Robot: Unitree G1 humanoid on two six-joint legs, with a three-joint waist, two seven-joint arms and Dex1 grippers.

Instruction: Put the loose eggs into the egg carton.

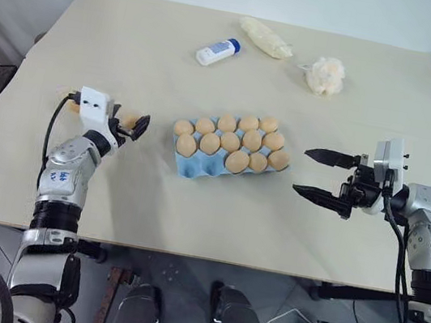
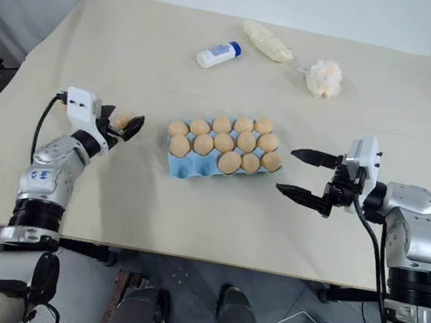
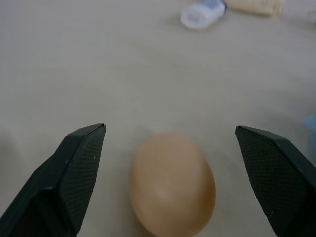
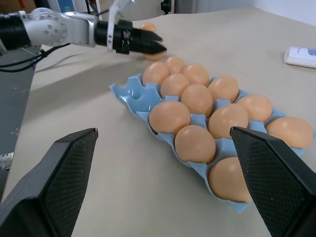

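Tan-orange and smooth, one loose oval egg lies on the pale matte table between the spread black fingers of the left claw, untouched. Nearby, the light blue moulded egg carton runs lengthwise across the table, slightly angled, holding thirteen eggs. Right claw hangs spread beside the carton.

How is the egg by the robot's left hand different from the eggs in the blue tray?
The loose egg lies alone on the bare table, while the other eggs sit in the egg carton. The loose egg lies between the open fingers of the left gripper; the carton eggs have no gripper around them. All share one tan-orange colour and oval shape.
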